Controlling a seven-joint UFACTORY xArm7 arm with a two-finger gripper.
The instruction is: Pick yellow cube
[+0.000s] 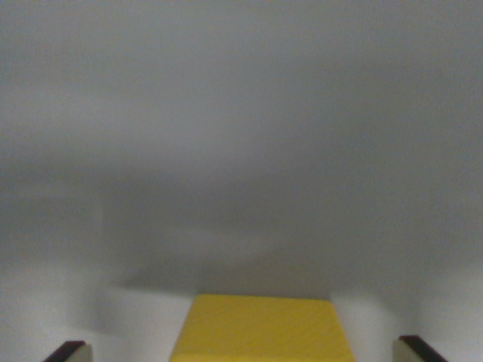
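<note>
Straddling yellow cube (260,329) | gripper (245,351) held apart, a gap seen each side | cube centred between fingertips (69,351) | pale surface (241,151) seen beyond

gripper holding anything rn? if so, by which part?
Nothing held. The yellow cube sits between the two fingertips, with a clear gap on each side, so the gripper is open around it and not touching it.

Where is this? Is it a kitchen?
Probably not a kitchen, more likely a robot test table. All that shows is a plain grey-white surface, one yellow cube, and the gripper with jaws standing either side of it.
</note>
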